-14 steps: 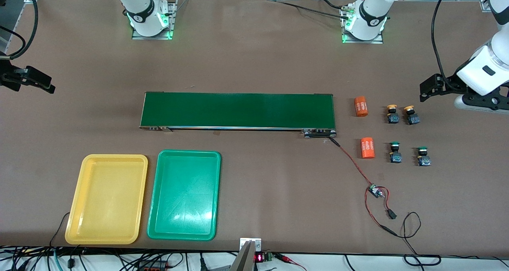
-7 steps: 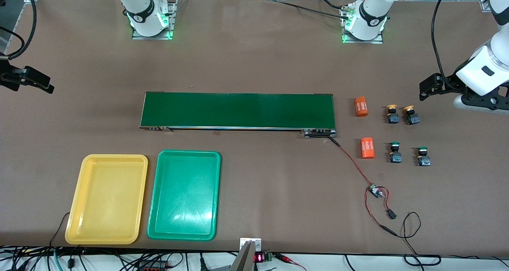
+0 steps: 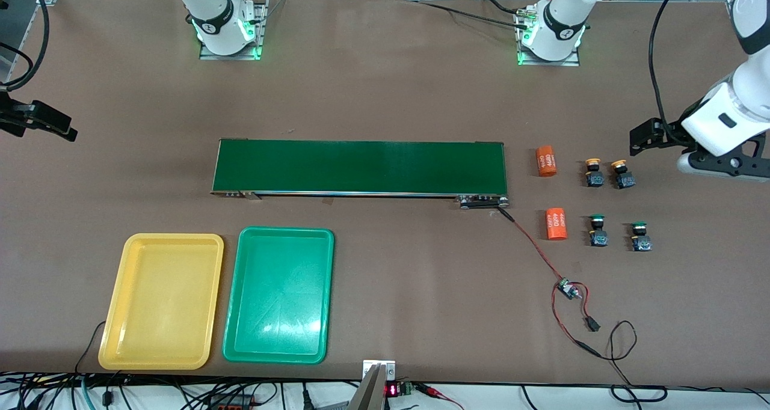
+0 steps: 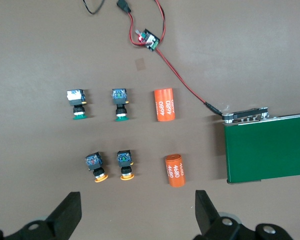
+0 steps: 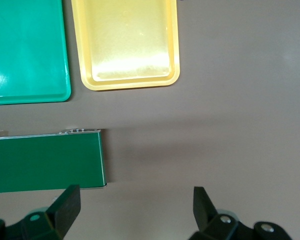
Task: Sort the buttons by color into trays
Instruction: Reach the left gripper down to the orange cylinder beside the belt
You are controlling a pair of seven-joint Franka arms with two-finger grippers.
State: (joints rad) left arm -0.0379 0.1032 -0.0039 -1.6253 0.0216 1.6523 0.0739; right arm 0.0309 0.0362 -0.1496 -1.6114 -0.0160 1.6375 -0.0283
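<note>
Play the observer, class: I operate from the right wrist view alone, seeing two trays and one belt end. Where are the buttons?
Observer: All four sit toward the left arm's end of the table: the yellow-capped buttons, and the green-capped buttons nearer the front camera.
Operator: Anything else there? My right gripper hangs open over the table by the belt.
Observer: Two orange cylinders lie between the buttons and the belt.
Operator: And the left gripper?
Observer: Open, empty, over the table beside the yellow-capped pair.

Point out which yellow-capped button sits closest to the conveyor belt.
The yellow-capped button beside the orange cylinder; its twin lies farther toward the left arm's end, away from the conveyor belt.
</note>
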